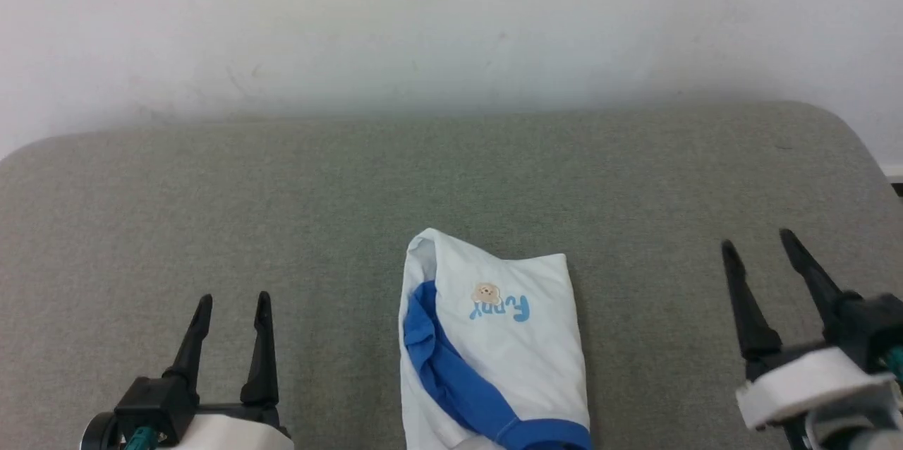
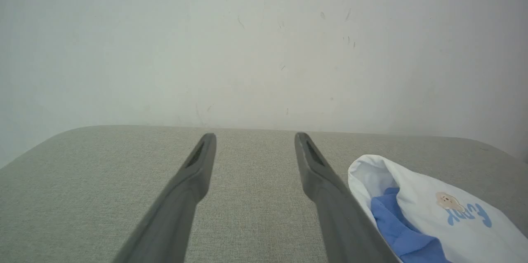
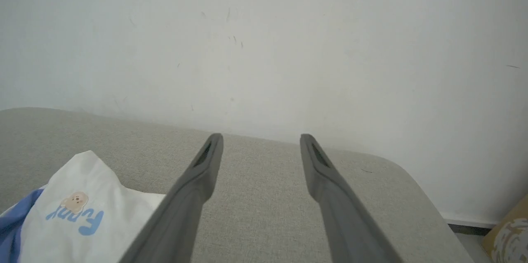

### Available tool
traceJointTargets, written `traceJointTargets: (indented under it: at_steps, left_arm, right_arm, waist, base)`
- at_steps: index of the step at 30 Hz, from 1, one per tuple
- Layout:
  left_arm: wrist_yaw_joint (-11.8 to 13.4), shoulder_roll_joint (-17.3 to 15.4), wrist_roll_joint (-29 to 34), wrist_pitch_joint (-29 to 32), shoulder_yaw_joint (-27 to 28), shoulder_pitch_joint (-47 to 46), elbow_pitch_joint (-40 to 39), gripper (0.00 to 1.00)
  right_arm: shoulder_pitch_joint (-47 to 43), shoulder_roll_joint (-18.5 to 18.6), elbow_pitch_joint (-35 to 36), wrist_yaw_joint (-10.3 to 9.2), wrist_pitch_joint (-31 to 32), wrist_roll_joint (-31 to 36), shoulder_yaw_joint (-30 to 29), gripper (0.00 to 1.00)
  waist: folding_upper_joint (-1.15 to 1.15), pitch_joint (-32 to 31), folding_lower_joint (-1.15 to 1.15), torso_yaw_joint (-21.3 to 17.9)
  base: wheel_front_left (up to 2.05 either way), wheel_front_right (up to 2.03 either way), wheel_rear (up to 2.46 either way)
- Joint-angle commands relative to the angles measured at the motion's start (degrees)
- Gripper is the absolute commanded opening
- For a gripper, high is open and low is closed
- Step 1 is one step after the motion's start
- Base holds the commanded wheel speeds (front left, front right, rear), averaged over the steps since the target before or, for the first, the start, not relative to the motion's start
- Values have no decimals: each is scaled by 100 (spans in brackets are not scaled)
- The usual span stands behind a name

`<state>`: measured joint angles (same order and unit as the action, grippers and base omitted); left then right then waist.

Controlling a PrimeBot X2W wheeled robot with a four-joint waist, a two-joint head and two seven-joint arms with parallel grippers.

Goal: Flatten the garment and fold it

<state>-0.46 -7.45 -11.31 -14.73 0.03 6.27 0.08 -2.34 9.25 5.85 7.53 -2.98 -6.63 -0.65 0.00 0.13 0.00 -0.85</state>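
The garment (image 1: 494,344), a white T-shirt with blue sleeve and neckband cloth showing, lies folded into a narrow bundle at the near middle of the grey surface, its small bear print and blue lettering facing up. It runs off the bottom of the head view. My left gripper (image 1: 233,305) stands open at the lower left, well apart from the cloth, nothing between its fingers. At the right my right gripper (image 1: 758,242) is open and empty too, clear of the shirt. The garment (image 2: 433,209) lies right of the left fingers; the garment (image 3: 78,213) sits left of the right fingers.
The grey fabric-covered surface (image 1: 282,189) has rounded far corners and ends at a white wall (image 1: 451,20). Bare cloth-free room lies on both sides of the shirt and behind it. A brown cardboard object (image 3: 509,234) sits on the floor past the right edge.
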Motion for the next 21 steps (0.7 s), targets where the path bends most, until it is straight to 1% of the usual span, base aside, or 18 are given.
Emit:
traceJointTargets:
  at_steps: [1,4,7,9,11,14,17,19,21]
  left_arm:
    - [4,-14,7,-27,26,78,35,100]
    - [-6,-5,-33,-27,57,98,110,100]
    - [-16,8,-69,-27,71,98,195,100]
    - [-23,17,-92,-27,80,85,233,100]
    - [-20,35,-126,-27,107,81,253,100]
    - [-18,77,-204,-27,173,75,267,100]
    - [-23,92,-228,-27,212,56,318,100]
    - [-30,104,-228,-27,225,19,328,100]
    - [-43,116,-220,-27,223,-21,341,100]
  right_arm:
    - [-149,-100,126,-4,41,34,-93,100]
    - [-522,-320,431,-4,164,7,-389,100]
    - [-735,-469,578,-4,266,-118,-599,100]
    - [-790,-540,566,-4,393,-347,-777,100]
    - [-778,-584,410,-4,620,-709,-1069,100]
    - [-602,-608,-129,-4,1062,-1268,-1635,100]
    - [-341,-612,-865,-4,1628,-1902,-2041,100]
    - [-157,-615,-1386,-4,2157,-2437,-2136,100]
    - [64,-624,-1832,-4,2754,-3215,-2139,100]
  waist:
    - [0,-48,0,-69]
    - [0,-63,0,-135]
    - [0,-61,0,-183]
    - [0,-49,0,-205]
    - [0,-44,0,-228]
    - [0,-27,0,-240]
    - [0,-3,0,-206]
    - [0,24,0,-158]
    - [0,57,0,-102]
  base:
    - [0,0,0]
    - [0,0,0]
    - [0,0,0]
    - [0,0,0]
    - [0,0,0]
    - [0,0,0]
    - [0,0,0]
    - [0,0,0]
    - [0,0,0]
